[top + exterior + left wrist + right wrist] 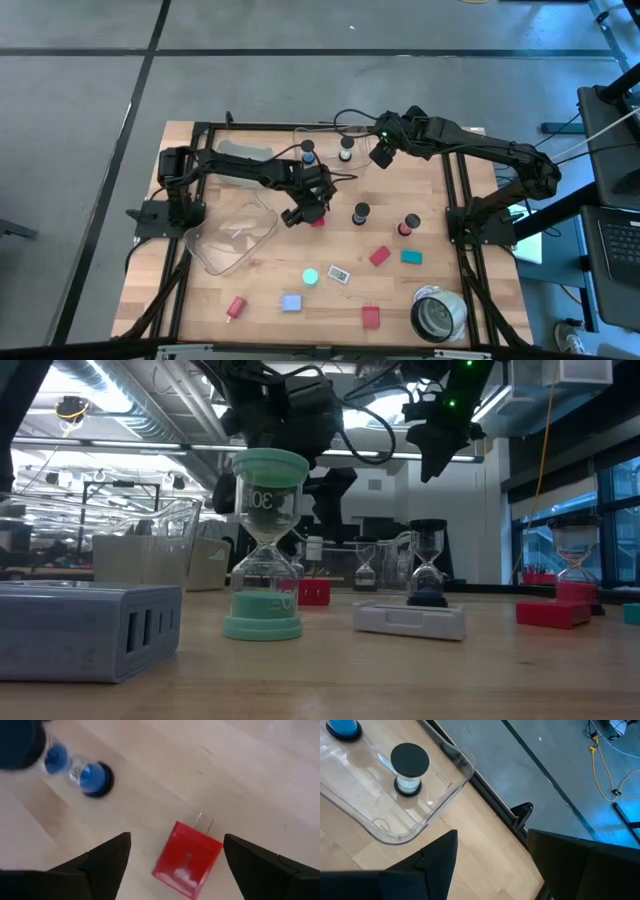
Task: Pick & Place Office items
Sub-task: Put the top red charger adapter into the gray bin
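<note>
Here the left gripper (175, 855) hangs low over the middle of the worktop (260, 290), its fingers (107, 857) spread wide on both sides of a red plug block (187, 860) that lies flat between them, touching neither. A blue sand timer (82, 772) lies just beyond it. To do this step well, I think the arm should go straight down, keep the block in the middle of the gap, and squeeze its flat sides, not its metal prongs. The right gripper (490, 865) waits at the far edge, above a clear bin (455, 780) that holds a black-capped timer (410, 767); its fingers are partly apart and carry nothing. From above, the left arm hides most of the red block. The other pieces lie scattered toward the near side, and some are too small to name with certainty.
</note>
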### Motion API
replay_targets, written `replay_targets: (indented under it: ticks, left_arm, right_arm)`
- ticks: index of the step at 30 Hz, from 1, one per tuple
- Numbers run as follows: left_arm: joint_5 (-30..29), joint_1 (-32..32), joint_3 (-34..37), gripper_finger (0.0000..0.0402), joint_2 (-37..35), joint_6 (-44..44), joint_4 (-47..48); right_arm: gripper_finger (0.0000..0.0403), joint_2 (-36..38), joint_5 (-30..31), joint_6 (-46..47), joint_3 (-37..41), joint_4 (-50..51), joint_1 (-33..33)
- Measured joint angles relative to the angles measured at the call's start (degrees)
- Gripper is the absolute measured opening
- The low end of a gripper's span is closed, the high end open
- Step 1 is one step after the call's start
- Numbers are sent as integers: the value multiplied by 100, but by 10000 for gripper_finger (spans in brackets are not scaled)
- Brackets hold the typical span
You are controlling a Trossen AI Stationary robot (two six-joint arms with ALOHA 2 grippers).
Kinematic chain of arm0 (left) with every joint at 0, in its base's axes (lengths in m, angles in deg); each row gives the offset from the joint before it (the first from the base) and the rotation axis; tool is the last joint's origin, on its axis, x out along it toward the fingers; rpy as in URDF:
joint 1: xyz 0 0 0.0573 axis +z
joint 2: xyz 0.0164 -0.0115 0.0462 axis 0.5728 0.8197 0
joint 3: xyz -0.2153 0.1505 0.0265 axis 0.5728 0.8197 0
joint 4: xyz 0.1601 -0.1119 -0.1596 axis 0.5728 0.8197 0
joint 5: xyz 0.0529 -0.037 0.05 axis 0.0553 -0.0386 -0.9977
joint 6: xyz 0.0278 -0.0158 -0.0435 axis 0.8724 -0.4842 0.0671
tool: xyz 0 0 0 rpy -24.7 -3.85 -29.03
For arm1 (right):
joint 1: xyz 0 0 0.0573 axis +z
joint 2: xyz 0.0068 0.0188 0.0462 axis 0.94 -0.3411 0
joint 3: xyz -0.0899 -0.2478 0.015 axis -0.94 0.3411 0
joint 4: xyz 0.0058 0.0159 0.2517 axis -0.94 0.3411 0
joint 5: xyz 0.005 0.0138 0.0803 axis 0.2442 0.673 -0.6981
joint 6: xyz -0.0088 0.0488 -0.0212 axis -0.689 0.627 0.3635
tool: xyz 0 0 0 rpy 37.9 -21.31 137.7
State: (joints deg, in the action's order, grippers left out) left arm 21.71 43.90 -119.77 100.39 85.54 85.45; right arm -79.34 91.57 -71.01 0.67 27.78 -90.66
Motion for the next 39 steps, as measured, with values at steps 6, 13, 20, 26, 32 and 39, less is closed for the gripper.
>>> replay_targets:
  ticks: [6,13,20,26,32,39]
  left_arm:
    - [-1,19,-2,316,229,1380,-9]
    - [-742,-21,-4,315,677,1870,-50]
    - [-830,-34,-45,313,820,1878,-24]
    - [-972,-46,-39,269,780,1599,69]
    - [-1051,-67,-49,217,788,1464,131]
    - [-1636,-96,-444,216,842,637,604]
  right_arm:
    - [242,0,-2,112,0,-1,0]
    - [242,0,-2,123,0,-3,0]
    - [242,0,-2,121,0,-3,0]
    - [242,0,-2,-6,0,-3,0]
    - [242,0,-1,-8,0,-3,0]
    - [242,0,-2,-111,0,-3,0]
